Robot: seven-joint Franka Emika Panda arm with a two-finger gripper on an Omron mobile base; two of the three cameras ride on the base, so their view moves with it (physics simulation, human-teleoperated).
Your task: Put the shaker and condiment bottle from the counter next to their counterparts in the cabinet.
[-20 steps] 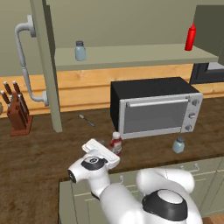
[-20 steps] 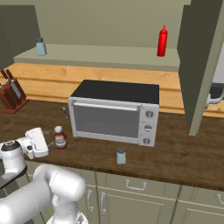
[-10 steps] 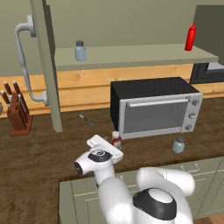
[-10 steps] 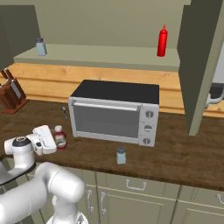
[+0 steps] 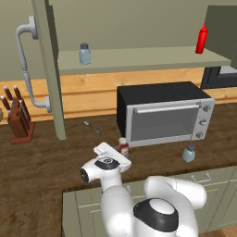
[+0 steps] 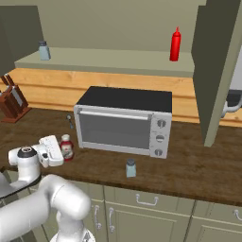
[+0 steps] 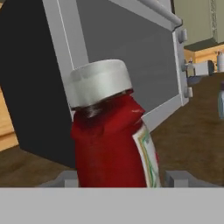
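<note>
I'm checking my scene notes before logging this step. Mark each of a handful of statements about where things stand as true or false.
1. The condiment bottle stands on the counter between the pincer fingers. True.
2. The shaker lies tipped over on the toaster oven. False: it stands upright on the counter in front of the toaster oven.
3. A tall red squeeze bottle stands on the cabinet shelf. True.
4. The knife block sits on the cabinet shelf. False: it is on the counter.
5. A spoon lies on the counter left of the toaster oven. True.
</note>
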